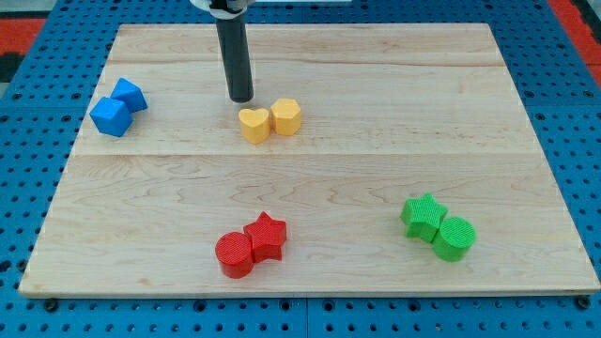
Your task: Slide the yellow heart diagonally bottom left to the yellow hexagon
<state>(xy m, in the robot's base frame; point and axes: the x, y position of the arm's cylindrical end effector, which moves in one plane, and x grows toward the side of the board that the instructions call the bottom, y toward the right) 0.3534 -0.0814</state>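
The yellow heart (pixel 253 125) lies on the wooden board (pixel 310 160) a little above its middle. The yellow hexagon (pixel 286 117) sits right beside it on the view's right, touching it. My tip (pixel 241 99) is at the end of the dark rod, just above the heart and slightly to its left, with a small gap between them.
Two blue blocks (pixel 117 107) sit together at the view's left. A red cylinder (pixel 235 254) and a red star (pixel 266 236) touch at the bottom middle. A green star (pixel 423 216) and a green cylinder (pixel 454 238) touch at the bottom right.
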